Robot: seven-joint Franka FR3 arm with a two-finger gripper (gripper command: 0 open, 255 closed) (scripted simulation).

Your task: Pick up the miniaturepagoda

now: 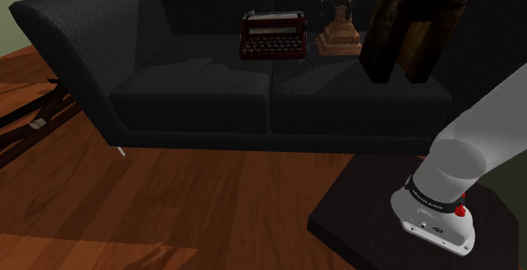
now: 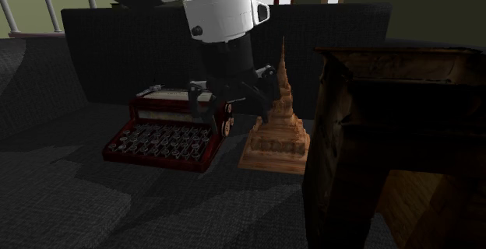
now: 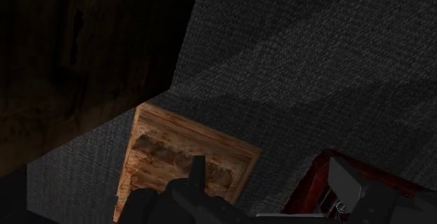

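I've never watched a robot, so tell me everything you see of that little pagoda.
The miniature pagoda is tan-brown and looks carved: a square stepped base, with tiers narrowing into a thin spire. It stands upright on the dark sofa seat, beside a red typewriter. The open gripper is close above, not gripping it.
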